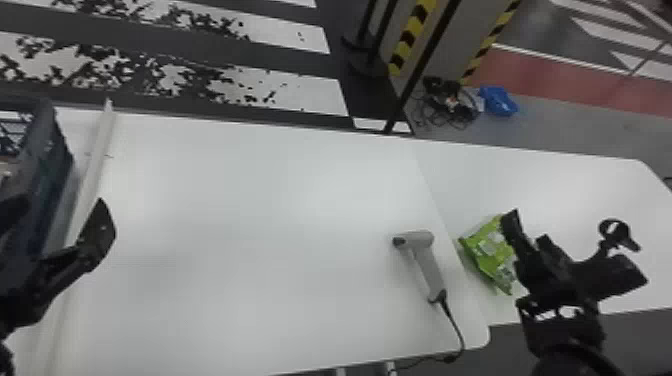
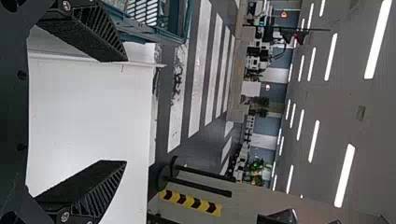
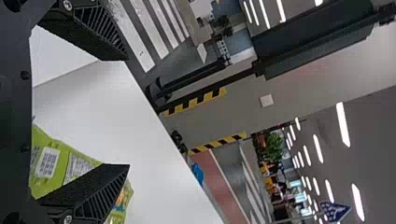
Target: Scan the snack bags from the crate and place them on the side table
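Observation:
In the head view, a green snack bag lies on the side table at the right. My right gripper is just over and beside it, and the right wrist view shows this gripper open, with the bag behind one finger. A grey scanner lies left of the bag on the main table. My left gripper is at the far left by the crate; the left wrist view has the gripper open with nothing between its fingers.
A white raised strip runs along the table beside the crate. The scanner's black cable drops over the front edge. Behind the tables stand black posts and a pillar with yellow-black stripes; a blue item and cables lie on the floor.

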